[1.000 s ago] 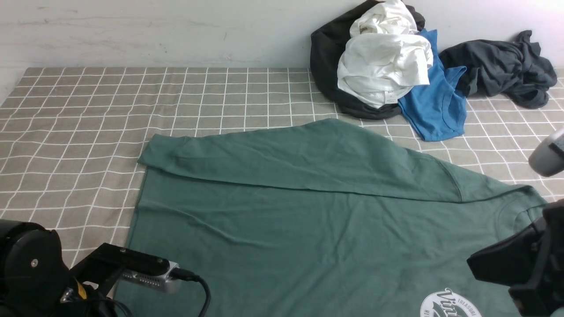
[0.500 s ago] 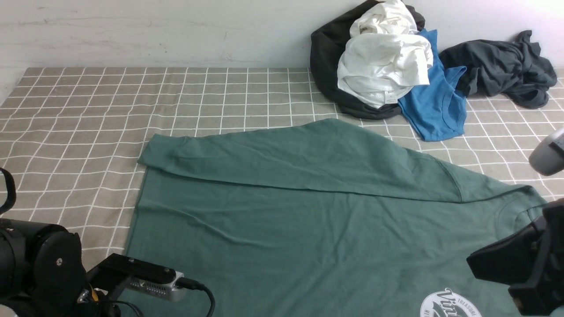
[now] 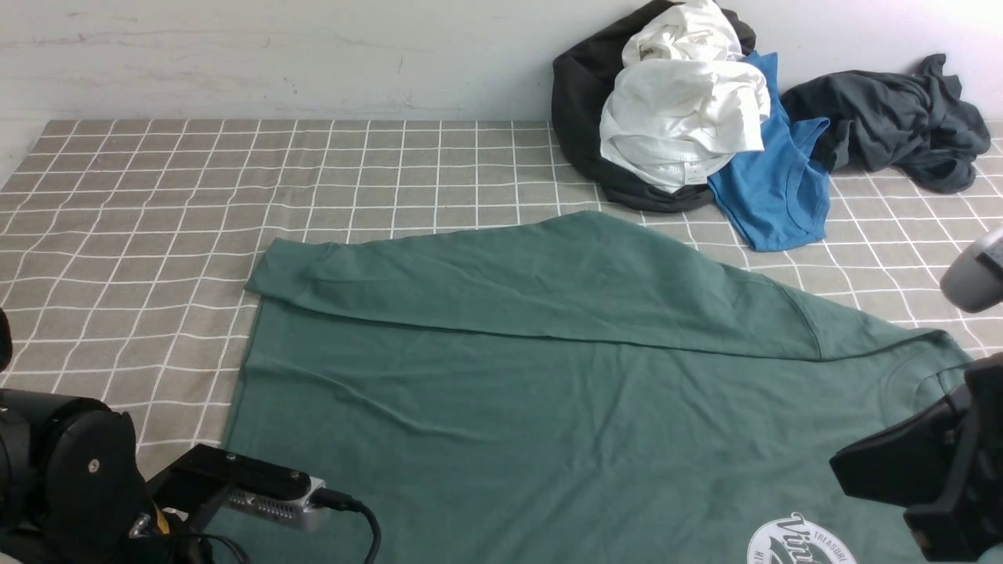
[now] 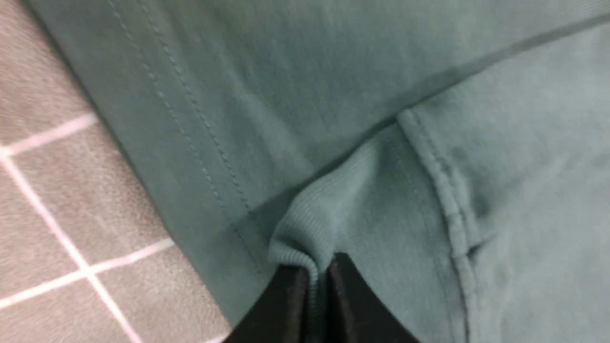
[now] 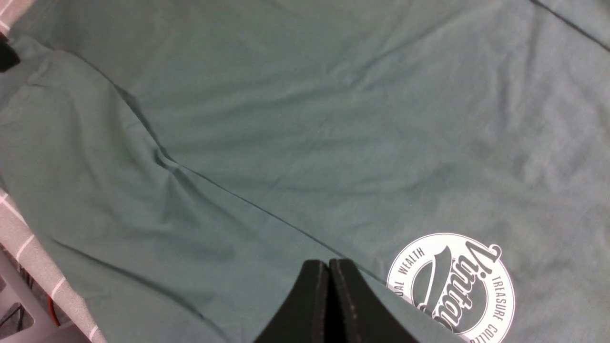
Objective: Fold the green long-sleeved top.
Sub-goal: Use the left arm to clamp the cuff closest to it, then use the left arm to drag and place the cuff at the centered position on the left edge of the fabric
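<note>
The green long-sleeved top lies spread flat over the near half of the table, its far sleeve folded across the body. Its white circular logo shows at the near right. In the left wrist view my left gripper is shut on the ribbed cuff of the top's near sleeve, close to the stitched hem. My right gripper is shut with nothing between its fingers, hovering over the top's body beside the logo.
A heap of clothes sits at the back right against the wall: a black garment, a white one, a bright blue one and a charcoal-grey one. The checked tablecloth covers the table.
My left arm has shifted a little and dipped at the top's near left corner, and its gripper has closed on the cuff. The right arm and the top have stayed put.
</note>
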Motion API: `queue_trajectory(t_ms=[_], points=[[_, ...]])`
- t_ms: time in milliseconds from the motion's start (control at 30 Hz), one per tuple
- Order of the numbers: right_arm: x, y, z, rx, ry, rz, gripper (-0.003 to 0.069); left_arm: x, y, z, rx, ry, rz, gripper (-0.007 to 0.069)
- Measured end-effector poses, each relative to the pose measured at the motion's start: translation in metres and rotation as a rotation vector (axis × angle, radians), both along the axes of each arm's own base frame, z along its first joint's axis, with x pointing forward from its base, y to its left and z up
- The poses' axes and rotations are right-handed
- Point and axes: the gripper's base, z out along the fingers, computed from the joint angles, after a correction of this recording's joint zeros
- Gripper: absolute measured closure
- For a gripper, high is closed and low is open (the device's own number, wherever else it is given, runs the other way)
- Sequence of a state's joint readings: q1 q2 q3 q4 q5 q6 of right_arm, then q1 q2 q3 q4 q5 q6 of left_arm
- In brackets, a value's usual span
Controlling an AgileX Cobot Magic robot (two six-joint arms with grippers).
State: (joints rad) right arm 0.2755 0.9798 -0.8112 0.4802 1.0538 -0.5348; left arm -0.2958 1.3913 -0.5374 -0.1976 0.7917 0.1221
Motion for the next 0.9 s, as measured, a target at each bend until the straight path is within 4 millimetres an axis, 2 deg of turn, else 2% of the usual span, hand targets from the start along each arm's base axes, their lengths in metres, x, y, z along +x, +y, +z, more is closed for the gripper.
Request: queue_trajectory(t_ms=[133,233,267,367,500,633,900], points=[[0.000,0.000,0.000,0.000,0.000,0.000,0.0673,0.001,0.000,0.021,-0.003,-0.036,-0.025,0.0611],[0.000,0.000,0.000,0.000,0.000,0.000,0.0673,0.012,-0.002,0.051,-0.007,-0.114,-0.051,0.0611],[0.000,0.000,0.000,0.000,0.000,0.000,0.0673,0.013,-0.002,0.054,-0.007,-0.122,-0.053,0.0611],[0.001,0.000,0.000,0.001,-0.008,-0.004,0.0673,0.031,-0.005,0.089,0.000,-0.216,-0.077,0.0611],[0.002,0.000,0.001,-0.001,-0.020,-0.009,0.0673,0.057,-0.007,0.114,0.039,-0.287,-0.102,0.0611],[0.002,-0.001,0.001,-0.003,-0.023,-0.010,0.0673,0.083,-0.013,0.111,0.067,-0.262,-0.114,0.0611],[0.002,-0.002,0.000,-0.023,-0.028,-0.007,0.0673,0.138,-0.025,0.061,0.142,-0.176,-0.149,0.0611]])
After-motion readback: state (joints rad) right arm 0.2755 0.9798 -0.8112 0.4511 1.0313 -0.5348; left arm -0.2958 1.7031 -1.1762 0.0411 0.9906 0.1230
